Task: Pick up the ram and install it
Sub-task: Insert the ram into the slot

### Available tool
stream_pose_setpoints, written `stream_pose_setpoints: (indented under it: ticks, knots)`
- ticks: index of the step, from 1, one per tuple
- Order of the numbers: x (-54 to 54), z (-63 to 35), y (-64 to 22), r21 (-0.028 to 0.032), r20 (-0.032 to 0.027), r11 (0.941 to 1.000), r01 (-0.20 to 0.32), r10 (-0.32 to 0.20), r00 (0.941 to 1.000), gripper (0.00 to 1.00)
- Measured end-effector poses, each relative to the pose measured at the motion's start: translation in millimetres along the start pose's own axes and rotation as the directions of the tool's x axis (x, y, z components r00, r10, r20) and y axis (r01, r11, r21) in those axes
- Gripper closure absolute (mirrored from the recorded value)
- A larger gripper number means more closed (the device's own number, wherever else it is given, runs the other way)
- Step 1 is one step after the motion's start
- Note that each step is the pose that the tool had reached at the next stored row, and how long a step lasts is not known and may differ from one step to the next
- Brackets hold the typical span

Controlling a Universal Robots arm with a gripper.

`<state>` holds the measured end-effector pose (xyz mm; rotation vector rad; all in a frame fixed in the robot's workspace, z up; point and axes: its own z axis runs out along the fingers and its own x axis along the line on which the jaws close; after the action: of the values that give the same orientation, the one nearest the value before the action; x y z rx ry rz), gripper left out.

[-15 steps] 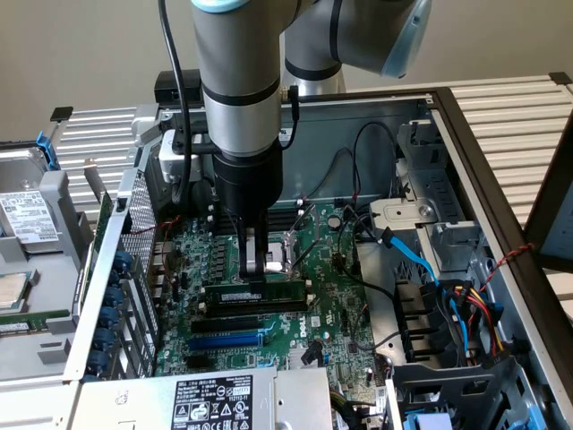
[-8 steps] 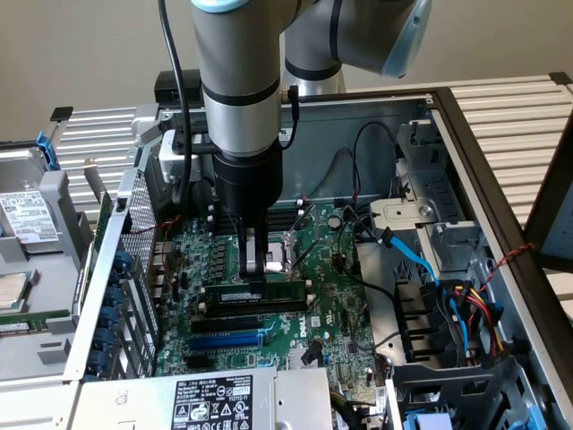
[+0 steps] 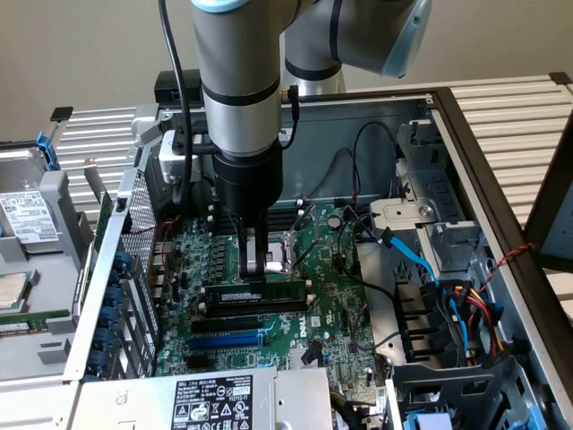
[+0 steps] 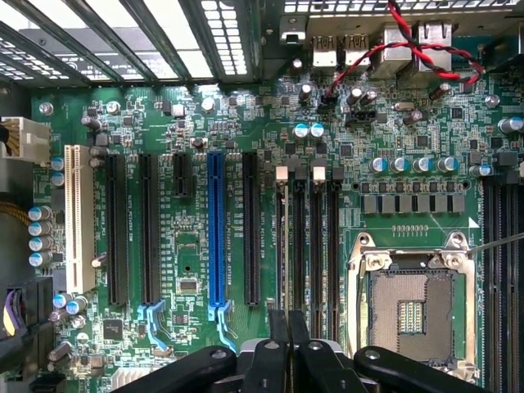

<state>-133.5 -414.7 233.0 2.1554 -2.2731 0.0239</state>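
Directly below pincer [image 3: 254, 272], ram [image 3: 260, 294] stands on edge.

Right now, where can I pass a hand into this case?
Freest: bare motherboard between the ram and the black cables. Crowded: around the gripper, and the drive cage with its wiring at the exterior view's right.

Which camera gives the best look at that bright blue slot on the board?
The wrist view: the blue slot is seen straight on, its whole length in plain sight. The exterior view shows it too, but at a slant, so it looks squashed.
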Motion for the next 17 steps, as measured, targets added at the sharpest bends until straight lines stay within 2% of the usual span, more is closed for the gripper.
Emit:
stream_pose_setpoints:
  ticks: [17]
  knots:
    - [0.0, 1.0, 0.0, 0.0007, 0.0001, 1.0, 0.001, -0.001, 1.0, 0.88]
